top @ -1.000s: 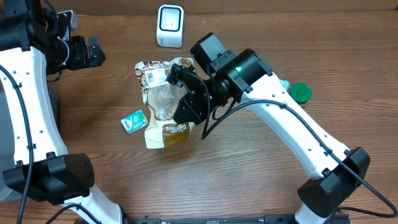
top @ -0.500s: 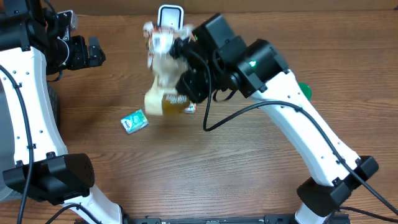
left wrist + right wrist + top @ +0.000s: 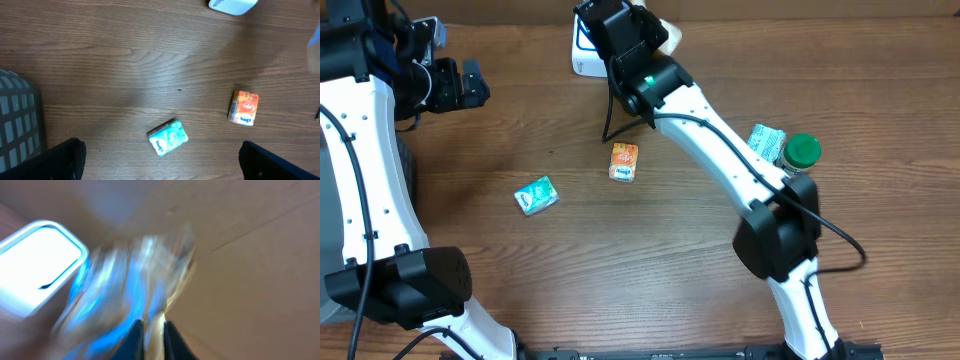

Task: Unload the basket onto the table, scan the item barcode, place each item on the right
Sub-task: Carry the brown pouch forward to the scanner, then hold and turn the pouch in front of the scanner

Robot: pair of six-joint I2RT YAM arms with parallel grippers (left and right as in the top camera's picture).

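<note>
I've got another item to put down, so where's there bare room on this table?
Bare wood stretches along the near edge, in front of the small teal packet and orange carton, and right of the green-lidded jar. It's crowded by the white plastic scanner, where the right arm reaches.

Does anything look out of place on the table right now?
Nothing spilled or broken. The orange packet and teal packet lie loose and skewed; the bag in the right gripper's jaws is too blurred to judge.
</note>
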